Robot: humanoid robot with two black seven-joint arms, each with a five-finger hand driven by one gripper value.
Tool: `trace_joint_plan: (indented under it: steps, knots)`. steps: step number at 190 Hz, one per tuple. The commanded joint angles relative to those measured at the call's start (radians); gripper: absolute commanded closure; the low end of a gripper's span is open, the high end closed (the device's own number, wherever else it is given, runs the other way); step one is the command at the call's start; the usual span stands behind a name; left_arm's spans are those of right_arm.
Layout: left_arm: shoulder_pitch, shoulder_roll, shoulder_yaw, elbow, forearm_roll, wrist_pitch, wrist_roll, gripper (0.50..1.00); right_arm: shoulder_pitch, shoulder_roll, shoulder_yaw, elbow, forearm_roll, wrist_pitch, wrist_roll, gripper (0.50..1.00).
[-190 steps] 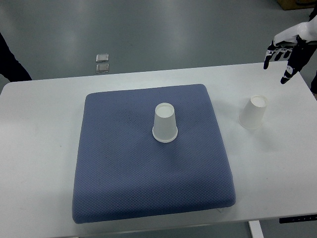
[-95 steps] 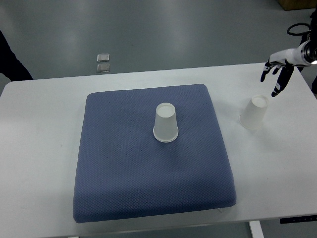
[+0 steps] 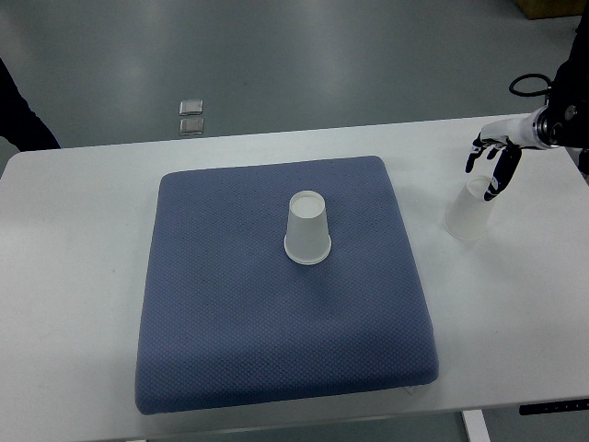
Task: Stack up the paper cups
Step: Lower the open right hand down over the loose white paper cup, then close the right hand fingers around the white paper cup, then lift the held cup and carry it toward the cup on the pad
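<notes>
A white rectangular table (image 3: pixel 83 276) carries a thick blue-grey textured square cushion (image 3: pixel 276 313) that fills most of its middle. An upside-down white paper cup (image 3: pixel 306 228) stands on the cushion a little beyond its centre, wide rim down and narrow base facing up. A second white paper cup (image 3: pixel 469 211), also inverted, stands on the bare tabletop to the right of the cushion, near the table's far right corner and well apart from the first cup. The robot's right hand (image 3: pixel 492 155), white with black fingers (image 3: pixel 495 177), comes in from the right edge and hangs just above this second cup; its fingers are spread and point downward, holding nothing, with the tips overlapping the cup's far upper edge, though whether they actually touch it cannot be told from this view. On the grey floor (image 3: pixel 322 55) beyond the far edge of the table lie two small square silver-grey plates (image 3: pixel 191 117), one behind the other. A dark sleeve (image 3: pixel 20 115) shows at the far left edge.
</notes>
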Motion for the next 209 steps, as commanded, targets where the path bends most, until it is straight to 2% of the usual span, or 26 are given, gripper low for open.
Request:
trace_joint_plan:
  steps: [1,67,163,185,209]
  knots:
    - [0.000,0.000,0.000,0.000,0.000,0.000,0.000,0.500,-0.015,0.015,0.001,0.000,0.000,-0.024,0.000,0.587]
    - [0.000,0.000,0.000,0.000,0.000,0.000,0.000,0.500,-0.061,0.042,0.001,-0.001,0.000,-0.075,0.000,0.587]
    - [0.000,0.000,0.000,0.000,0.000,0.000,0.000,0.500,-0.095,0.055,0.000,-0.018,0.000,-0.092,0.000,0.601]
    - [0.000,0.000,0.000,0.000,0.000,0.000,0.000,0.500,-0.110,0.055,0.000,-0.029,-0.001,-0.093,0.000,0.652]
    - [0.001,0.000,0.000,0.000,0.000,0.000,0.000,0.500,-0.128,0.056,0.000,-0.050,0.000,-0.105,0.000,0.758]
